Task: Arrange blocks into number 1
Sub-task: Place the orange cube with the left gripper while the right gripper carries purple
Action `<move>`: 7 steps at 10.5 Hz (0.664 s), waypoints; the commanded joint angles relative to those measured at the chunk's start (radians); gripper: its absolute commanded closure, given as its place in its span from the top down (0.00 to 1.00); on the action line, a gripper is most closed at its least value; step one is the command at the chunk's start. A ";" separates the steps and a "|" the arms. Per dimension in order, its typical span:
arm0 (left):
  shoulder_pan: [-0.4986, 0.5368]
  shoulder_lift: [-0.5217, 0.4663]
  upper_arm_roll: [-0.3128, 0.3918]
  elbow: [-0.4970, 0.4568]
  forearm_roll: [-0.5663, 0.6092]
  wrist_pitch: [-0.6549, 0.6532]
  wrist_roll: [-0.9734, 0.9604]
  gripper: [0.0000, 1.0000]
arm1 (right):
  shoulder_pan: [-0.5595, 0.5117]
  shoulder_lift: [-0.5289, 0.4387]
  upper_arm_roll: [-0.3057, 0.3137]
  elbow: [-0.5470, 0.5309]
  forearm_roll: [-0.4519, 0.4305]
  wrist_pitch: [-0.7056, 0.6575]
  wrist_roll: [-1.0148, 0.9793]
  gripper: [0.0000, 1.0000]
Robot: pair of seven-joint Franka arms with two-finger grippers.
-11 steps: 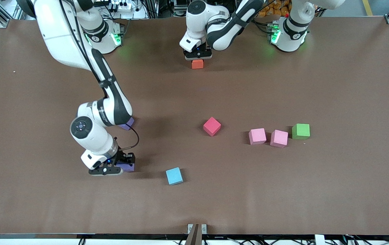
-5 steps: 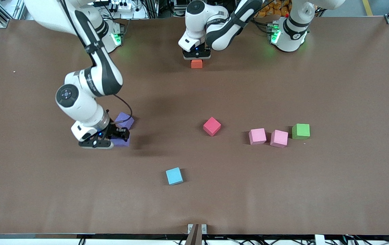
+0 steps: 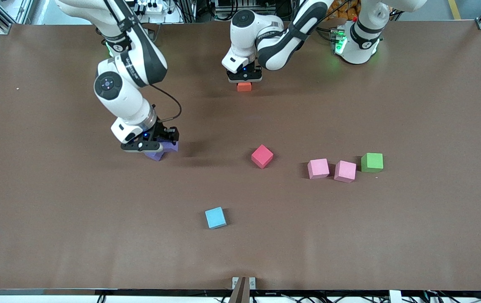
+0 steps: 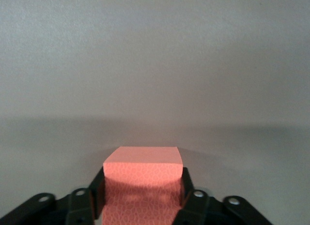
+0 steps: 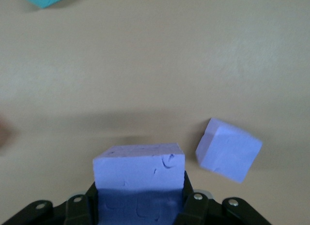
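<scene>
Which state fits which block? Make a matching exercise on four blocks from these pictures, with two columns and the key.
Things:
1. orange block
2. carried purple block
3. red block
4. light-blue block

States:
A. lying nearest the front camera
B. held in the right gripper
C. held in the left gripper
D. free on the table, beside the pink blocks

Pairs: 1-C, 2-B, 3-D, 4-A

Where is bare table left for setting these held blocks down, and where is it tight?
Bare: the stretch between the orange block in the left gripper and the red block. Tight: under the right gripper, whose purple block hangs over the second purple block; and the pink blocks beside the green cube.
</scene>
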 commanded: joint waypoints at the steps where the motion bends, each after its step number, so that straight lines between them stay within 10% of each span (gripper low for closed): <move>1: -0.010 0.018 0.021 0.056 0.027 0.001 0.002 1.00 | 0.016 -0.065 -0.001 -0.060 0.003 -0.021 0.035 0.50; 7: 0.120 -0.109 0.062 0.068 0.001 -0.071 0.022 1.00 | 0.119 -0.048 0.000 -0.057 -0.004 -0.028 0.135 0.50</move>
